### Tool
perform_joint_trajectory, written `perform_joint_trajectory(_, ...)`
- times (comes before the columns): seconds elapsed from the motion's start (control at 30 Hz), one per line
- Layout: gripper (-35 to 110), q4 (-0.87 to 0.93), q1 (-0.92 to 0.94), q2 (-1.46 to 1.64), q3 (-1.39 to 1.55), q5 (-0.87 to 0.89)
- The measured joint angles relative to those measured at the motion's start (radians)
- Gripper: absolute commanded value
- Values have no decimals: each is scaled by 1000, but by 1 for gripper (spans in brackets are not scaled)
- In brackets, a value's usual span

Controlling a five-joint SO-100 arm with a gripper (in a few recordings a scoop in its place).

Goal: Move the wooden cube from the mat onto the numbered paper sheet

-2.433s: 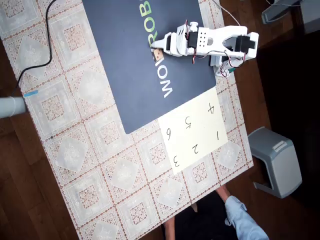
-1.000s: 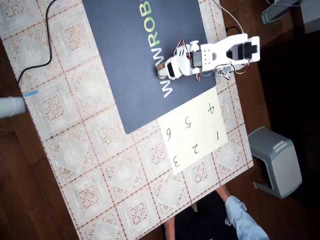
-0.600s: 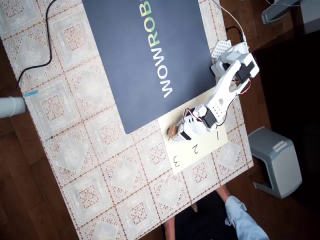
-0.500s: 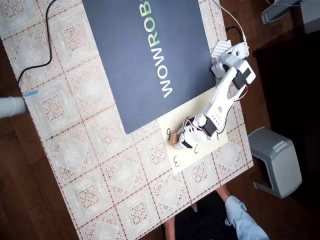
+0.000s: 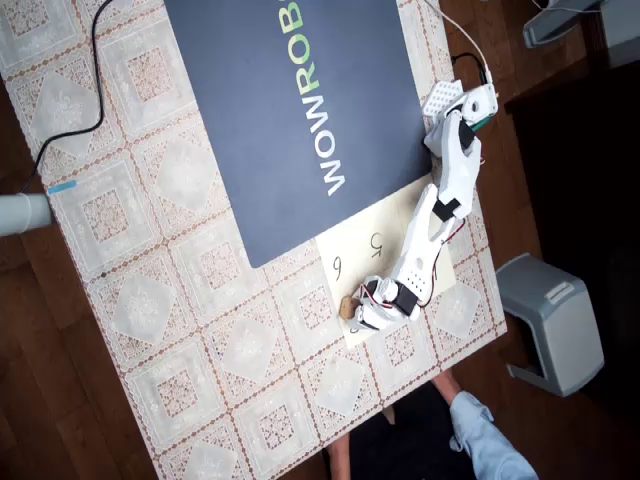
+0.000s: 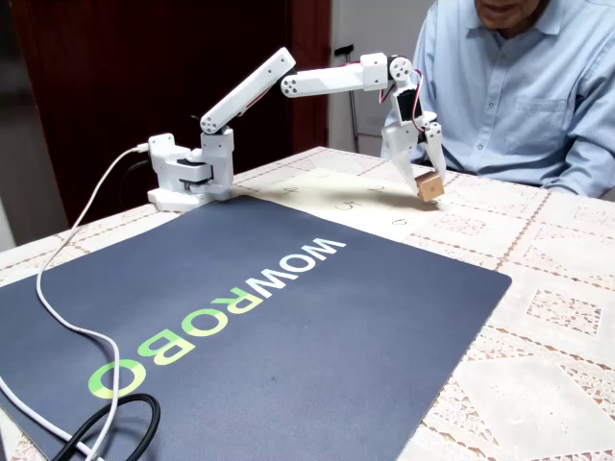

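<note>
The wooden cube (image 6: 430, 186), a small pale-brown block with crisp edges, is clamped between the tips of the pincer (image 6: 429, 178) and looks to hang just above the numbered paper sheet (image 5: 425, 240), near that sheet's edge closest to the seated person; whether its underside already touches the paper cannot be told. In the overhead view the cube (image 5: 348, 307) sits right at the sheet's outer border, next to the spot where a digit is covered by the white arm (image 5: 430, 225), so the main risk, as I judge it, is a release that lets the block tumble or bounce off the paper onto the lace tablecloth (image 5: 170, 300). A drop from any height onto thin, smooth paper would favour that, since a hard cube rolls readily from a corner. Another hazard is the pincer dragging the loose sheet as it opens or lifts, because the paper lies flat and light with nothing pinning it. The mat (image 5: 300, 110) is dark navy, matte and rubbery-looking, with large white and green lettering, and lies well clear of the cube. The table (image 6: 567, 317) cover is cream lace with raised square motifs, an uneven surface for a small block.
</note>
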Motion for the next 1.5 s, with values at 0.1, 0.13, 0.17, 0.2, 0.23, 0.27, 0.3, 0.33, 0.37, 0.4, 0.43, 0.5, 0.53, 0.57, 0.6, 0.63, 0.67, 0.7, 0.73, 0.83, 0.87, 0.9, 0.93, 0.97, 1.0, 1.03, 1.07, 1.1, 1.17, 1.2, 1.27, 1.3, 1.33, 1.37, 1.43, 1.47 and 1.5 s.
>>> perform_joint_trajectory(0.1, 0, 20, -14, -28, -38, -5)
perform_joint_trajectory(0.13, 0, 20, -12, -38, -54, -5)
perform_joint_trajectory(0.17, 0, 31, -6, -41, -63, -5)
perform_joint_trajectory(0.2, 4, 37, -2, -43, -75, -5)
perform_joint_trajectory(0.23, 9, 38, 2, -46, -87, -5)
perform_joint_trajectory(0.27, 11, 40, 2, -57, -104, -5)
perform_joint_trajectory(0.3, 12, 52, 0, -60, -115, 3)
perform_joint_trajectory(0.33, 13, 55, 0, -61, -118, 15)
perform_joint_trajectory(0.37, 15, 57, -3, -63, -118, 20)
perform_joint_trajectory(0.4, 16, 54, -5, -63, -118, 25)
perform_joint_trajectory(0.43, 17, 54, -8, -63, -118, 34)
perform_joint_trajectory(0.5, 22, 60, -9, -61, -118, 40)
perform_joint_trajectory(0.53, 24, 60, -9, -61, -118, 41)
perform_joint_trajectory(0.57, 24, 58, -9, -61, -118, 54)
perform_joint_trajectory(0.6, 24, 60, -9, -61, -118, 66)
perform_joint_trajectory(0.63, 23, 55, -9, -61, -120, 66)
perform_joint_trajectory(0.67, 23, 52, -9, -61, -120, 64)
perform_joint_trajectory(0.7, 23, 52, -9, -61, -120, 64)
perform_joint_trajectory(0.73, 22, 52, -9, -61, -120, 64)
perform_joint_trajectory(0.83, 22, 52, -11, -61, -120, 60)
perform_joint_trajectory(0.87, 22, 52, -11, -61, -120, 61)
perform_joint_trajectory(0.9, 22, 52, -9, -61, -120, 55)
perform_joint_trajectory(0.93, 22, 44, -9, -61, -120, 52)
perform_joint_trajectory(0.97, 22, 41, -9, -61, -120, 52)
perform_joint_trajectory(1.0, 22, 40, -9, -61, -120, 52)
perform_joint_trajectory(1.03, 21, 37, -9, -61, -120, 52)
perform_joint_trajectory(1.07, 21, 37, -9, -61, -120, 52)
perform_joint_trajectory(1.1, 21, 37, -9, -61, -120, 52)
perform_joint_trajectory(1.17, 21, 28, -9, -54, -106, 52)
perform_joint_trajectory(1.2, 22, 23, -9, -41, -87, 52)
perform_joint_trajectory(1.27, 22, 11, -11, 2, -35, 52)
perform_joint_trajectory(1.3, 22, 6, -12, 20, -31, 52)
perform_joint_trajectory(1.33, 22, -5, -15, 38, -25, 52)
perform_joint_trajectory(1.37, 22, -9, -20, 57, -25, 52)
perform_joint_trajectory(1.43, 22, -5, -31, 89, -8, 58)
perform_joint_trajectory(1.47, 22, -5, -35, 103, 8, 60)
perform_joint_trajectory(1.5, 21, 2, -40, 121, 29, 61)
